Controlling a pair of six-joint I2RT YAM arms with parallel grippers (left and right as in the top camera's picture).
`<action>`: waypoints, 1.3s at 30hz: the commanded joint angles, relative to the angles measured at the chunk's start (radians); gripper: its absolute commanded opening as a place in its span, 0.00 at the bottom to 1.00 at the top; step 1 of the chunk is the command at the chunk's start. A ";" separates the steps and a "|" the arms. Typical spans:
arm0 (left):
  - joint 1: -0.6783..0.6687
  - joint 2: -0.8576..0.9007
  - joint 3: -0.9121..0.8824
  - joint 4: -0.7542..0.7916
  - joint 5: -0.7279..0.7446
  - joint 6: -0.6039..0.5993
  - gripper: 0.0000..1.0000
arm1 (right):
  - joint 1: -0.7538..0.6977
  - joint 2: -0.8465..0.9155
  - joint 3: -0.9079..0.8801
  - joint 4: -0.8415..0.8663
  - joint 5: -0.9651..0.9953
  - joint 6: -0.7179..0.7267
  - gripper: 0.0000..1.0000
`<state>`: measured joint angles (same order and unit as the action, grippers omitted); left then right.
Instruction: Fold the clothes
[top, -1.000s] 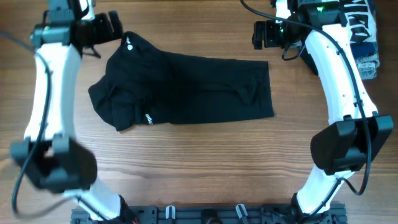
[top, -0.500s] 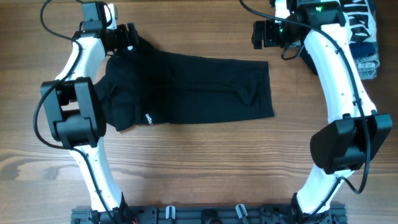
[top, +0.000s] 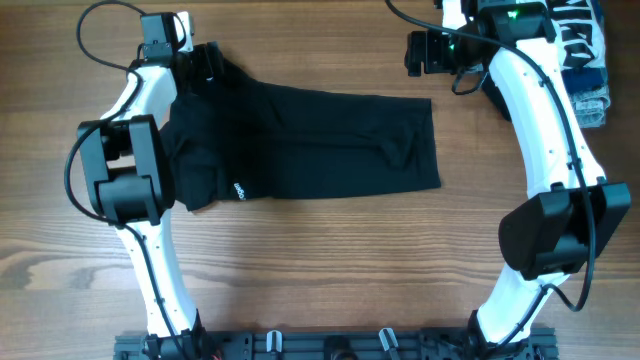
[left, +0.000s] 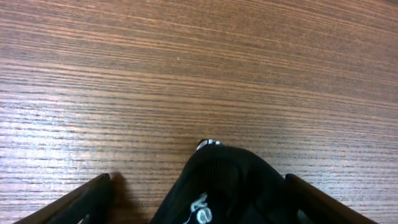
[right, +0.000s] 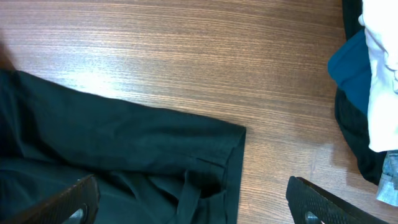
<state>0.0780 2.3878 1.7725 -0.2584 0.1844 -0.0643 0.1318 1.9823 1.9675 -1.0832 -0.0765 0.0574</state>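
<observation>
Left arm (top: 150, 95): white links with black joints, reaching up the left side of the desk (top: 320, 265) to the far left corner.
Left gripper (top: 207, 60): at the far left corner of the garment. In the wrist view its two dark fingers (left: 87, 199) stand wide apart, with the cloth's corner lying between them on the wood. Not closed on anything; whether a finger touches the cloth I cannot tell.
Black garment (top: 310, 140): spread flat across the middle of the desk, nearer the far edge than the near one. Right end lies smooth and squared off, with a few creases close to its right hem. Left end is bunched and partly doubled over itself.
White print (top: 238, 189): small lettering on the bunched left end, near its front edge. A second small white mark (left: 200, 207) sits on the corner between the left fingers.
Right gripper (top: 414, 55): near the far edge, just beyond the garment's far right corner. Wrist view shows the fingers (right: 74, 200) spread wide, nothing between them but the garment's corner and bare wood below.
Right arm (top: 545, 120): runs up the right side of the desk.
Pile of clothes (top: 585, 60): far right corner, apart from the black garment; blue, white and dark pieces heaped together.
</observation>
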 joint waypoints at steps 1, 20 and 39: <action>-0.035 0.030 0.008 0.009 -0.011 0.005 0.82 | -0.002 0.023 0.008 0.010 0.017 -0.004 0.96; -0.052 -0.145 0.008 -0.011 -0.186 0.005 0.06 | -0.002 0.025 0.007 0.062 -0.010 0.024 0.87; -0.053 -0.426 0.008 -0.757 -0.137 -0.079 0.04 | -0.002 0.251 0.002 0.133 -0.080 0.080 0.73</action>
<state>0.0216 1.9919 1.7775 -0.9852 0.0238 -0.1177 0.1318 2.1918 1.9671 -0.9558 -0.1345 0.1299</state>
